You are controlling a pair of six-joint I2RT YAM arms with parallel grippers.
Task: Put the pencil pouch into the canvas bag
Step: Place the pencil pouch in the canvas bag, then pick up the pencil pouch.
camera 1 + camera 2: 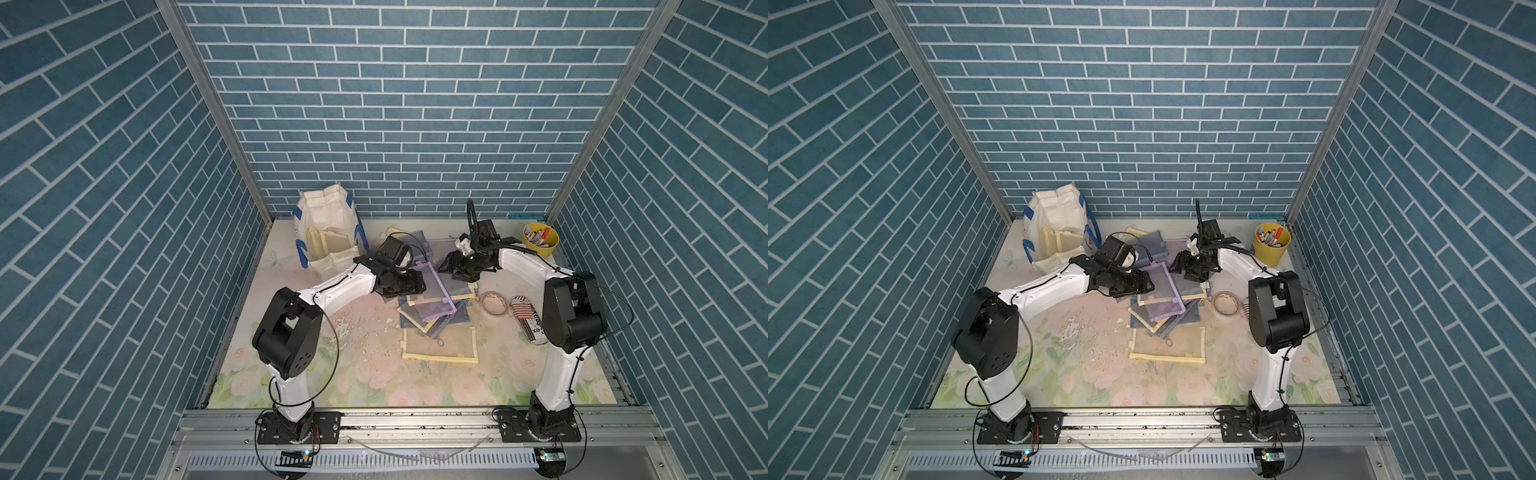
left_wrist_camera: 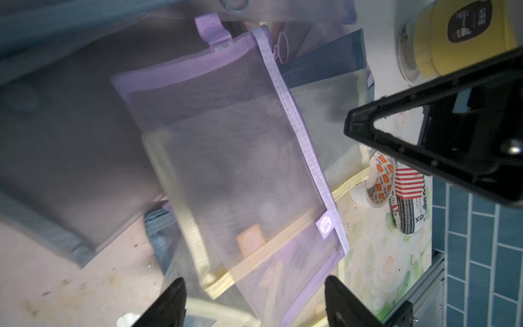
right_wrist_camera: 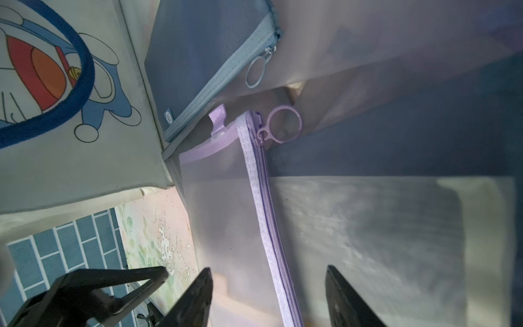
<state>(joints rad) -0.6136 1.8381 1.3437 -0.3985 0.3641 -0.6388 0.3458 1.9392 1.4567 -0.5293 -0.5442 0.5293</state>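
— Mid-bench, atop the heap of mesh pouches [image 1: 455,318]: spotted the lilac pencil pouch [image 1: 430,291], flat, well apart from the canvas bag [image 1: 320,208].
— Gripped?
— Not yet. Straddled by the left fingers [image 2: 172,305], set wide, at one end; by the right fingers [image 3: 195,297], also wide, across the zip edge. Probably bracketed from both sides to stop sliding.
— Bag?
— Standing open by the far wall, holding cream-trimmed pouches [image 1: 328,245]. Pens elsewhere, in a yellow bucket [image 1: 534,248].
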